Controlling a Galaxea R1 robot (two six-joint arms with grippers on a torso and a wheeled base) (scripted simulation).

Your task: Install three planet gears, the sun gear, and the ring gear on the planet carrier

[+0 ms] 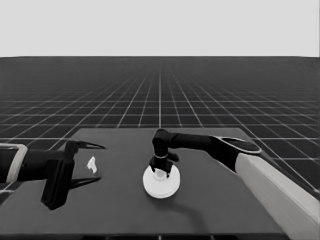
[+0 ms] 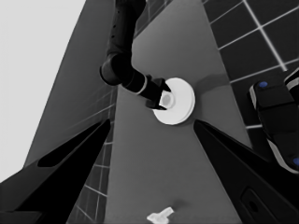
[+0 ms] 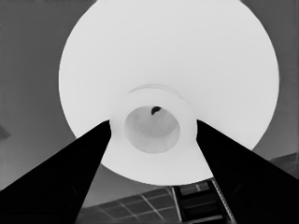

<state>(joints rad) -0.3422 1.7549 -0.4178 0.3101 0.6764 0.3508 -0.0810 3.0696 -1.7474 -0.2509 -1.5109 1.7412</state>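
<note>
Right gripper (image 1: 160,169) seating the ring gear (image 1: 161,184) near the counter's (image 1: 210,200) middle.

Its jaws stand wide, one on each side of the gear's raised hub, gripping it as far as I can judge. No small gears or smaller round part show, so they presumably lie hidden beneath: this looks like the last step. Next comes letting go and lifting straight up without dragging the gear. It is a thick white disc, stepped, with a small centre hole. The left gripper (image 1: 95,162) waits wide open at the counter's left end, over a thin white piece (image 1: 92,164).
</note>
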